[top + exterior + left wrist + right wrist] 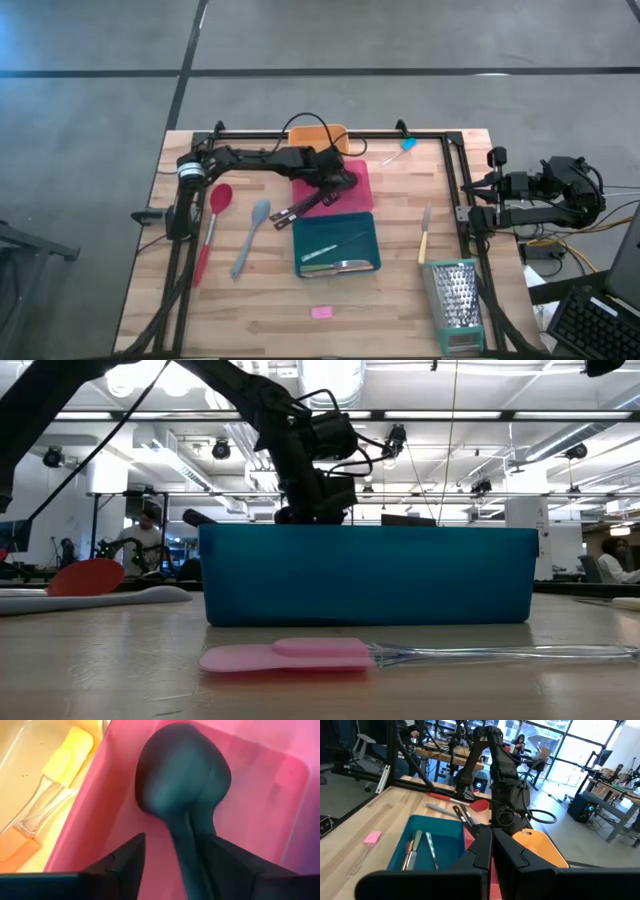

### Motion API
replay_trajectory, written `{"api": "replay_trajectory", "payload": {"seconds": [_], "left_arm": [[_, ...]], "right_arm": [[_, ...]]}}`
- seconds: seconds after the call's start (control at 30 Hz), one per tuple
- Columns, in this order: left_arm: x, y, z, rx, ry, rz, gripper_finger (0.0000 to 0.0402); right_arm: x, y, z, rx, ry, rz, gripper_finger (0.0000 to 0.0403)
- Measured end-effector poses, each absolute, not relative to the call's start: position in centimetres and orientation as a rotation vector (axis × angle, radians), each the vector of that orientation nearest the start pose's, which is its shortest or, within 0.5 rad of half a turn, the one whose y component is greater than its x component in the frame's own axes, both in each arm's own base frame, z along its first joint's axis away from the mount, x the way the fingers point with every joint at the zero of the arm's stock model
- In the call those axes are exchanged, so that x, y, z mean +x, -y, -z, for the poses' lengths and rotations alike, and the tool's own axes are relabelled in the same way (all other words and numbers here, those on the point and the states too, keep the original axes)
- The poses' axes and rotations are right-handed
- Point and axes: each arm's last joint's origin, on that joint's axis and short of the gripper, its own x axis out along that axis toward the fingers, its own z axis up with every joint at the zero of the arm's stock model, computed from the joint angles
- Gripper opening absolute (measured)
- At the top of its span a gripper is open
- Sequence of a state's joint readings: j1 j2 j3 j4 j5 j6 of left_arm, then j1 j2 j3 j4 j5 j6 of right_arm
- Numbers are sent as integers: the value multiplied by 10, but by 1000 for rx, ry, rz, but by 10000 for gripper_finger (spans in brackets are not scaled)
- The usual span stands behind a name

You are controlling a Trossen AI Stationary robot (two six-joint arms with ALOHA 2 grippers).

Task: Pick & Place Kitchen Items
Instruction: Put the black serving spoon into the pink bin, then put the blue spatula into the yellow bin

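My left gripper (338,186) hangs over the pink tray (358,178), open, its fingers on either side of a black spoon's handle. The spoon's bowl (182,775) lies on the tray's floor. Two dark handles (292,212) stick out over the tray's near left rim. The teal tray (336,246) holds metal utensils. On the table lie a red spatula (214,216), a grey spoon (251,236), a yellow-handled knife (424,240), a blue piece (406,146) and a pink piece (322,312). My right gripper (490,851) waits shut over the table's right edge. My left gripper straddles the black spoon's handle (192,857) just behind the bowl, coming slanting down from above, with its fingers across the handle. One finger (235,867) shows right against the handle; I cannot tell whether it touches. Pink tray floor shows between the handle and the other finger.
The orange tray (322,135) behind the pink one holds a yellow spatula (65,760). A tall metal box grater (455,298) stands at the near right corner. Bare wood shows along the near edge and between the teal tray and the knife.
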State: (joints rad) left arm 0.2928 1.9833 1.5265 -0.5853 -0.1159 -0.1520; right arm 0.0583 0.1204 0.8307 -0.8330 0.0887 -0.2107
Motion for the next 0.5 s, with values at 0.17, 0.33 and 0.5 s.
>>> {"api": "replay_trajectory", "payload": {"seconds": [0.17, 0.33, 0.5], "left_arm": [[399, -124, -217, -234, -1056, -443, 232], [397, -122, -240, -244, -1113, -446, 233], [400, -110, -268, -219, -1087, -429, 233]], "right_arm": [[1, 3, -329, -219, -125, 17, 8], [1, 3, -329, -220, -125, 17, 8], [1, 3, -329, -221, -125, 17, 8]]}}
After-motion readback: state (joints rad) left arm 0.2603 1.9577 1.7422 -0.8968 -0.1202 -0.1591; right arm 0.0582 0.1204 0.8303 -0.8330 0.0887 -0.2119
